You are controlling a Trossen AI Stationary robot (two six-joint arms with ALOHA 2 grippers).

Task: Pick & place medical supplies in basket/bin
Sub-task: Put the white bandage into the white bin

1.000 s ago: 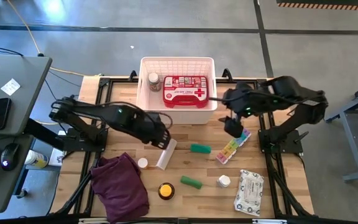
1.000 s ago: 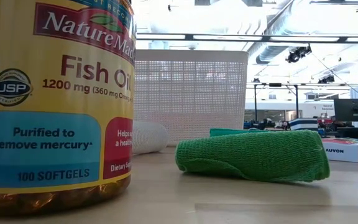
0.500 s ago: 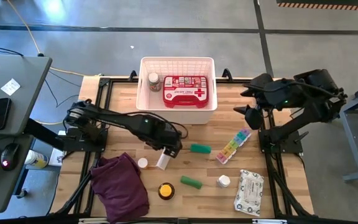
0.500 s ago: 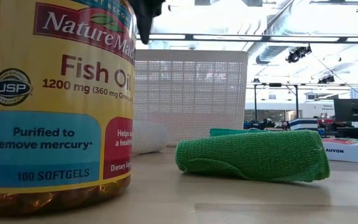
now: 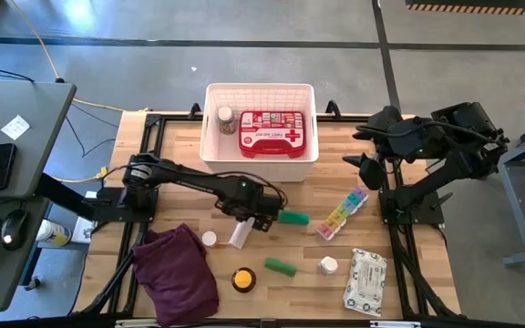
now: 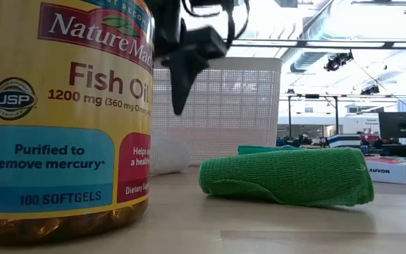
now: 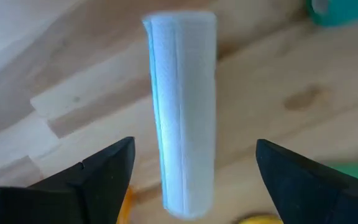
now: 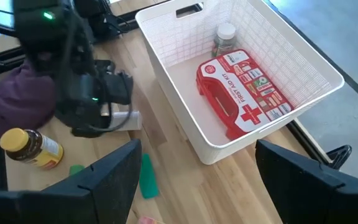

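Observation:
A white roll (image 7: 182,112) lies on its side on the wooden table, near the middle. My left gripper (image 7: 194,143) hangs over it, open, one finger on either side and neither touching; the high view shows the gripper (image 5: 261,217) over the roll's far end (image 5: 240,234). My right gripper (image 5: 359,164) waits open in the air to the right of the white basket (image 5: 261,171). In the basket lie a red first-aid case (image 5: 272,132) and a small bottle (image 5: 225,118). Two green rolls (image 5: 293,217) (image 5: 280,266) and a rainbow pill organiser (image 5: 342,214) rest on the table.
A fish oil bottle (image 5: 242,279) stands near the front edge, with a small white-capped bottle (image 5: 209,239) left of the roll. Another white bottle (image 5: 328,265) and a wipes pack (image 5: 365,280) sit at the front right. A purple cloth (image 5: 179,273) lies at the front left.
My left gripper has moved toward the table's right edge and come down over the white roll, entering the low view from above. My right gripper has drawn back from above the pill organiser toward the right and far edges. The roll stays lying on the table.

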